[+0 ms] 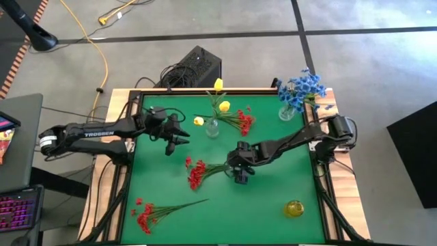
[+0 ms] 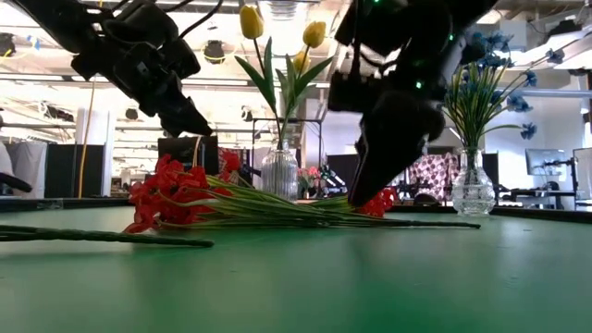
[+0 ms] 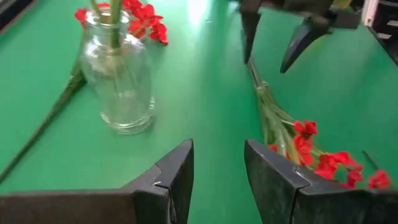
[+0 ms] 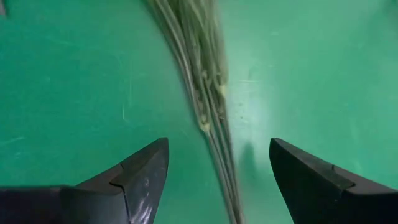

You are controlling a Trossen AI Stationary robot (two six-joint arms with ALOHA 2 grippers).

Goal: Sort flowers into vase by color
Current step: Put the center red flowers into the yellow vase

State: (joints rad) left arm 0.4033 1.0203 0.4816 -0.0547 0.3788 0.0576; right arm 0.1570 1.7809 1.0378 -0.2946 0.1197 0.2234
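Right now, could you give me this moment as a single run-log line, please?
right gripper: open, straddling red sprig stems mid-table | left gripper: empty, hovering by yellow-tulip vase

Black jointed left arm (image 1: 92, 132), white "TROSSEN" lettering; right arm (image 1: 287, 143) black, cabled.

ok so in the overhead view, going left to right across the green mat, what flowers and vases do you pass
Red sprig lying at the near left → red sprig mid-mat → vase of yellow tulips → yellow vase → vase of blue flowers.
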